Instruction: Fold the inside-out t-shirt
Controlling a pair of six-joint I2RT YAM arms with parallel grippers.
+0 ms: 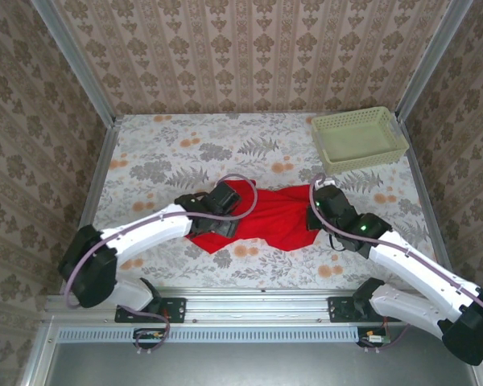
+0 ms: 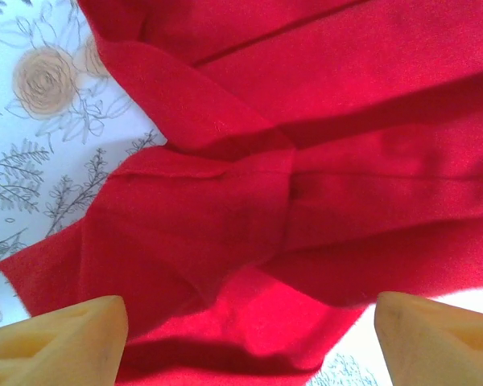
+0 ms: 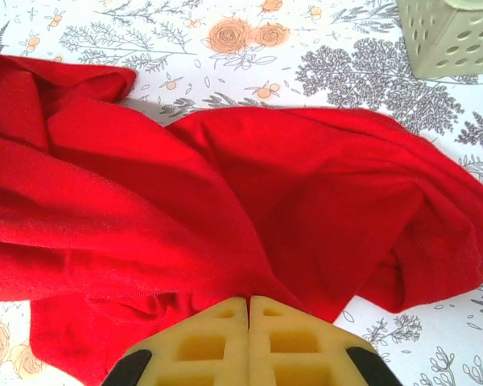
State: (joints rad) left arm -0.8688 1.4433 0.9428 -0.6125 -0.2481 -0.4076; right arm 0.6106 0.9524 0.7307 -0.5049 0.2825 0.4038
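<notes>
The inside-out t-shirt is a bright red, crumpled heap of cloth on the flowered tabletop, between the two arms. My left gripper hangs over its left part. In the left wrist view the left gripper stands open, its yellow fingers wide apart above the folded red cloth, with nothing pinched between them. At the shirt's right edge is my right gripper. In the right wrist view this gripper is shut, and folds of the red cloth run into its closed tips.
A pale green perforated basket stands at the back right, and its corner shows in the right wrist view. Papered walls with metal rails enclose the table on three sides. Bare flowered tablecloth lies behind and to the left of the shirt.
</notes>
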